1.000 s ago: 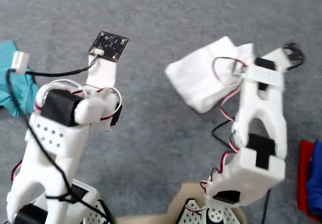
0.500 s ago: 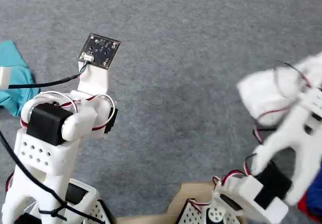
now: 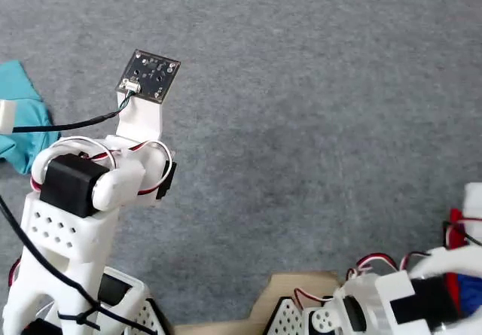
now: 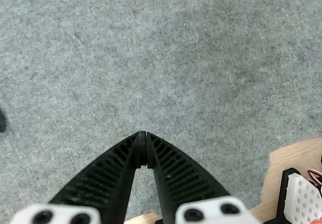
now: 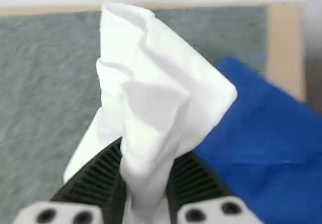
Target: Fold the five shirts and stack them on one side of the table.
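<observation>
Robotics test bench: a grey felt-covered table [image 3: 301, 124], a bare-wired white arm [image 3: 71, 214] lower left, a wooden board [image 3: 290, 290] bottom centre.

The desk [image 3: 301, 124] is covered edge to edge in a grey, felt-like cloth. A crumpled teal shirt [image 3: 19, 94] lies at its left edge. At the right edge lies a blue shirt [image 5: 261, 128] beside a strip of red cloth [image 3: 454, 218]. A pale wooden board [image 3: 294, 286] sits on the near edge.
</observation>
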`<state>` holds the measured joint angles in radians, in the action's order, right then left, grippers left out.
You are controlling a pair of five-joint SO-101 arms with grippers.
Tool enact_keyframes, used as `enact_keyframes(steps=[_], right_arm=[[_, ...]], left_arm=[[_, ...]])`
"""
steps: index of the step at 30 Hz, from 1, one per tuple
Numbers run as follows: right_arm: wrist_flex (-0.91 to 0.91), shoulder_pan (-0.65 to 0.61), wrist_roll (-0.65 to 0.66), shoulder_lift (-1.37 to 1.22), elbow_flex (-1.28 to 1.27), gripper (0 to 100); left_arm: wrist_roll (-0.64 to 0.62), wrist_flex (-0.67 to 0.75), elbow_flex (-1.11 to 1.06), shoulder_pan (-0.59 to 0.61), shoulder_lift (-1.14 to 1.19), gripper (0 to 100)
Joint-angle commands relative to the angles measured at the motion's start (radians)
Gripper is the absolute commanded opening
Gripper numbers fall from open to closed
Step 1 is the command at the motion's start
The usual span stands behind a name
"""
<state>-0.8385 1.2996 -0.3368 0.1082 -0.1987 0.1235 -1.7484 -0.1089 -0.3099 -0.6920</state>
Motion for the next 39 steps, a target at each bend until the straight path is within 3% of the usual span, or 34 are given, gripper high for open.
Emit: enact_keyframes(steps=[1,11,19,31,35,39], right_arm=[[0.029,0.093,0.037,0.067,0.042,0.5],[0.003,0.168,0.04,0.074,0.041,0.5],[-0.155,0.166,0.183,0.071,0.036,1.6],[-0.207,0.243,0.183,0.076,0.041,45.2],[-0.25,0.216,0.181,0.13,0.044,49.1],[-0.37,0.064,0.176,0.298,0.044,49.1]], left_arm=[[0.009,-0.006,0.006,0.002,-0.012,2],[0.011,-0.003,0.012,0.0,-0.01,2],[0.034,-0.003,0.008,0.005,-0.01,2],[0.038,-0.003,0.008,0.006,-0.01,2],[0.038,-0.002,0.014,0.012,-0.01,2],[0.038,0.009,0.026,0.147,-0.01,2]])
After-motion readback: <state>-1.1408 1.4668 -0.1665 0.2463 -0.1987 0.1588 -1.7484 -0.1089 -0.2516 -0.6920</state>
